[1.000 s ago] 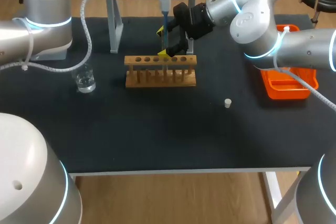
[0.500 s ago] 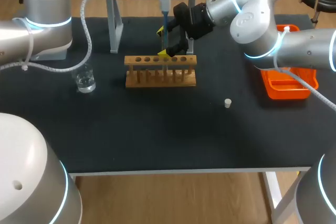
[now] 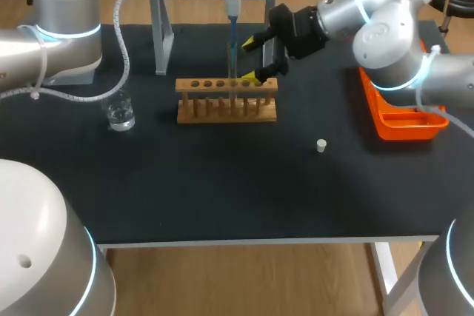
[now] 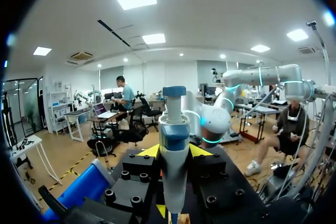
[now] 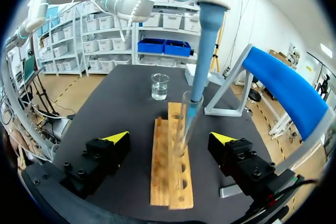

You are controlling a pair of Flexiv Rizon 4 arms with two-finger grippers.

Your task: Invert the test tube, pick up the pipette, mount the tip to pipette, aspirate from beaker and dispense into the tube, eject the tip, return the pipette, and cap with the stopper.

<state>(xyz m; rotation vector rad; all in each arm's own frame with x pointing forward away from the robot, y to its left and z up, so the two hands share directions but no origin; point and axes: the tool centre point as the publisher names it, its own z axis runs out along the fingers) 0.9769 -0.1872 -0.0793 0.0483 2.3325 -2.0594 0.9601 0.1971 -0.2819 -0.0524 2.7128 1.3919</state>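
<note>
Resting on the black table point(image 3: 222, 183) are rack point(image 3: 227, 101), beaker point(image 3: 120, 112), stopper point(image 3: 321, 146).

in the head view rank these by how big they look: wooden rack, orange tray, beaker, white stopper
1. wooden rack and orange tray: they look about alike, and the right arm hides part of the tray, so I won't rank one over the other
2. beaker
3. white stopper, clearly the smallest

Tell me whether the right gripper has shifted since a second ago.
Yes. The right gripper has drawn back rightward along the wooden rack, off the test tube, toward the orange tray.
</note>
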